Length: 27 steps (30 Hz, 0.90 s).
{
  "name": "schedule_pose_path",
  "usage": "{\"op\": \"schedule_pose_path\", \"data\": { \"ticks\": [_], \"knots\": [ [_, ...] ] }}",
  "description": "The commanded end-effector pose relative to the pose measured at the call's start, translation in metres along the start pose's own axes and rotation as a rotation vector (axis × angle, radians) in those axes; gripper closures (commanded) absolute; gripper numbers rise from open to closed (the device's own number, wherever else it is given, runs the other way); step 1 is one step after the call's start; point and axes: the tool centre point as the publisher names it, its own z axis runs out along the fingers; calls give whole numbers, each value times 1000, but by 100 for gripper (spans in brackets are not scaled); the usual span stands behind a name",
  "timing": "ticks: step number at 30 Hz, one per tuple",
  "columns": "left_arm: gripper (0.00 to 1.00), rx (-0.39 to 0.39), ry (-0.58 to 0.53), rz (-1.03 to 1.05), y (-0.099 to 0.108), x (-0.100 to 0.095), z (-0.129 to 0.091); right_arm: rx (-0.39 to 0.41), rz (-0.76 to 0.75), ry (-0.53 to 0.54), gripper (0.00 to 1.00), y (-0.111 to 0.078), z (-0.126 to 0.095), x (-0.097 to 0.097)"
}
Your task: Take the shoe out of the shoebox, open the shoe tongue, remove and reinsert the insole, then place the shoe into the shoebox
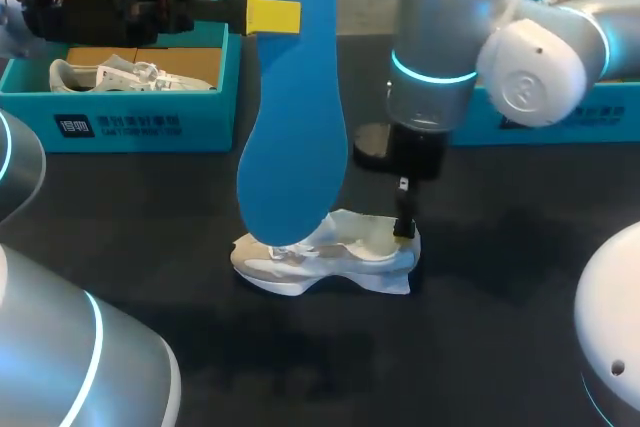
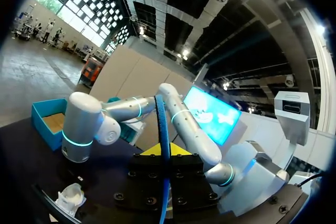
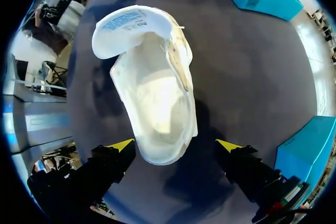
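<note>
Insole reinsertion: left pincer (image 1: 272,14), clamped on blue insole (image 1: 295,127), should slide its lower end, seemingly at the opening, toeward into shoe (image 1: 325,262) while right pincer (image 3: 176,148), released, brackets the heel.

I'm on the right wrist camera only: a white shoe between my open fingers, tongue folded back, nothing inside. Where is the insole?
Observer: The left gripper holds the blue insole upright in the air. Its lower end is down by the end of the shoe farthest from you.
Operator: Where along it is the grip?
Observer: Near its upper end. The left wrist view sees the insole edge-on, running straight out from the gripper.
Operator: Is the shoebox on the left side free?
Observer: No, that shoebox has a second shoe lying in it, also white.
</note>
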Motion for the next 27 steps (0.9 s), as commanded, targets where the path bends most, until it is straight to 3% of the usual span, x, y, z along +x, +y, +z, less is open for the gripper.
{"op": "schedule_pose_path", "data": {
  "ticks": [1, 12, 27],
  "knots": [
    [100, -4, -1, -1, 0, -1, 1, 57, 4, -5, 0, 4, 0, 5],
    [100, -4, -1, -1, 0, -1, 1, 49, 21, -18, 0, 1, -1, 15],
    [100, -4, -1, -1, 0, -1, 1, 68, 3, -11, 0, 23, -19, 7]
  ]
}}
